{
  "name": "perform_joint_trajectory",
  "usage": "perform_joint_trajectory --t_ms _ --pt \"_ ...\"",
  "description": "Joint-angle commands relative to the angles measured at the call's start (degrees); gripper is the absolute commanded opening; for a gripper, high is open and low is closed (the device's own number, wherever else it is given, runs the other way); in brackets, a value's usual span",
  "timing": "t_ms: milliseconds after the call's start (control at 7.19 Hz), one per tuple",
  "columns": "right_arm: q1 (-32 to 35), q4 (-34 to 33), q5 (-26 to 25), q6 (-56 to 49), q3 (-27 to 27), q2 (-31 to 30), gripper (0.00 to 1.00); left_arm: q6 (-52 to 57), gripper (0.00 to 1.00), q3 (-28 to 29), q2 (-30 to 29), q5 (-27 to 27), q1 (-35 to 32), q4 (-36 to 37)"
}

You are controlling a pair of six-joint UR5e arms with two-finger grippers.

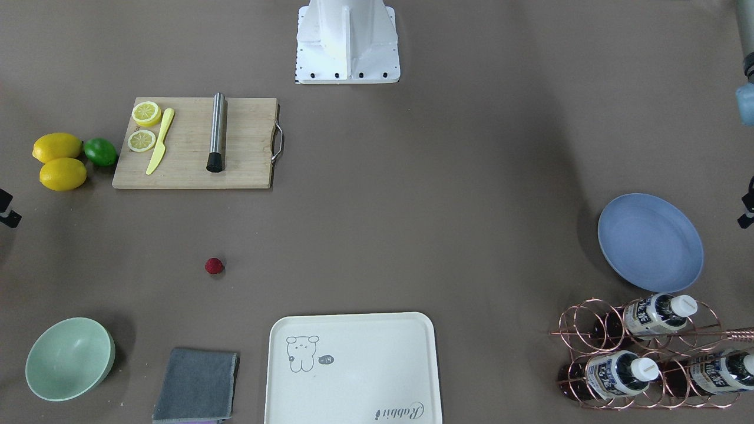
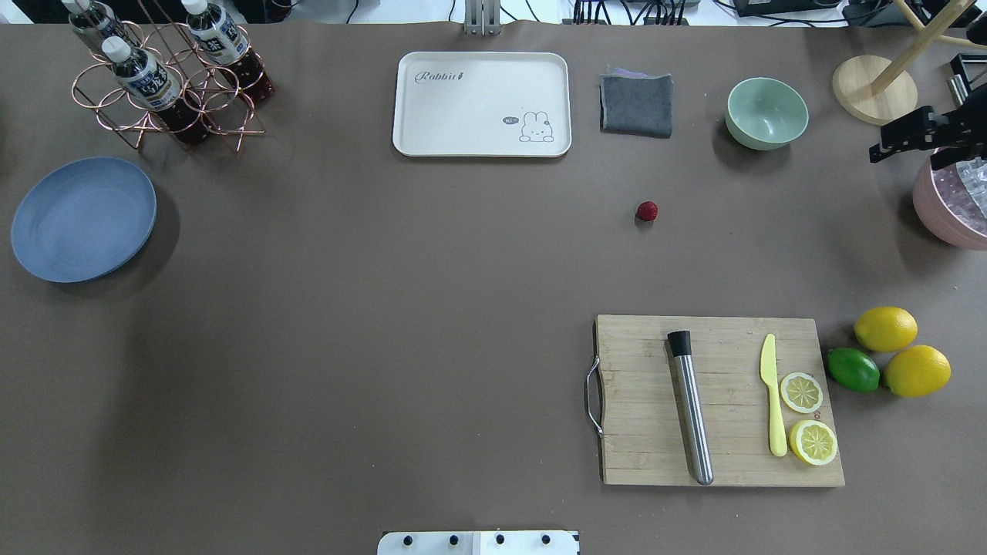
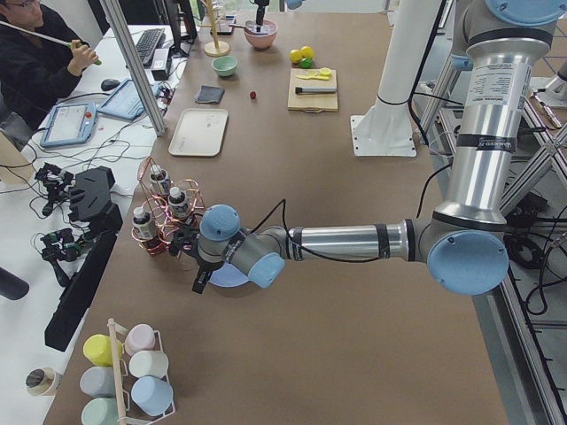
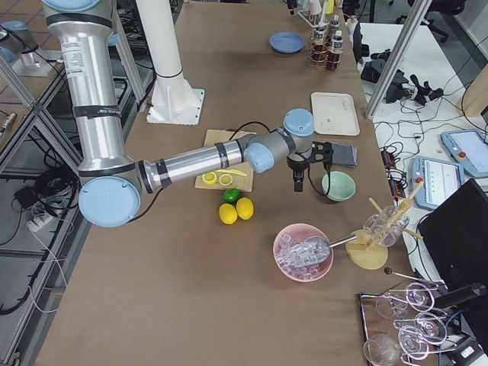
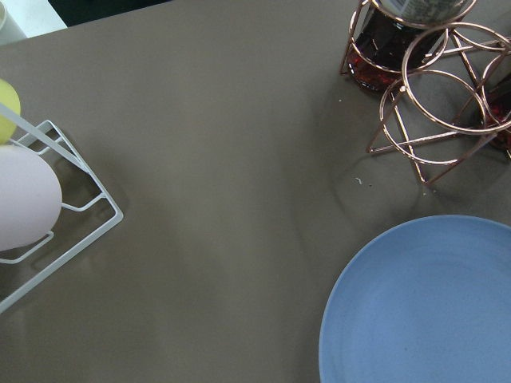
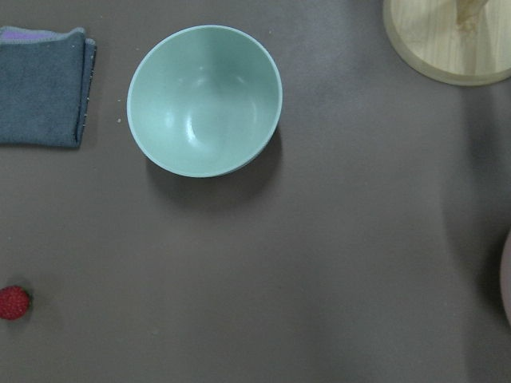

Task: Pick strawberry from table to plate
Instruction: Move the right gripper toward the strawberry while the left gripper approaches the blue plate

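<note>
The strawberry point(image 2: 647, 211) point(image 1: 214, 266) point(image 3: 252, 95) lies alone on bare table point(image 2: 385, 308), between the cream tray and the cutting board. It sits at the lower left edge of the right wrist view point(image 6: 13, 302). The blue plate point(image 2: 83, 219) point(image 1: 651, 242) point(image 5: 423, 303) point(image 4: 287, 42) stands empty at the far left end, next to the bottle rack. My right gripper point(image 2: 921, 142) point(image 1: 7, 209) hovers past the mint bowl, its fingers apart and holding nothing. My left gripper point(image 1: 748, 206) point(image 3: 197, 266) hangs beside the plate; it is open.
A cutting board point(image 2: 717, 401) carries a steel rod, a yellow knife and lemon slices; lemons and a lime point(image 2: 853, 369) lie beside it. Along the far edge are the tray point(image 2: 482, 104), grey cloth point(image 2: 636, 104), mint bowl point(image 2: 766, 112), bottle rack point(image 2: 166, 77) and pink ice bowl point(image 2: 956, 208).
</note>
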Motion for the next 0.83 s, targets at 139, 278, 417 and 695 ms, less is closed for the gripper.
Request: perform_joint_trajectory --t_ms 139,278,417,695 --pt "-4.1 0.6 -2.4 7.3 0.3 2.7 1.00 -8.1 0.98 5.4 0.4 3.0 6.1 -12.1" --pt "-4.7 0.6 -2.5 8.8 0.3 3.4 1.00 -9.2 0.98 6.4 0.3 6.0 8.9 -13.7" --pt "-5.4 0.6 -3.3 9.6 0.3 3.6 1.00 -9.3 0.98 7.2 0.3 6.8 10.1 -14.5" --pt "-6.0 0.6 -3.8 9.8 0.1 4.0 1.00 -9.9 0.98 8.4 0.0 7.0 10.3 -15.3"
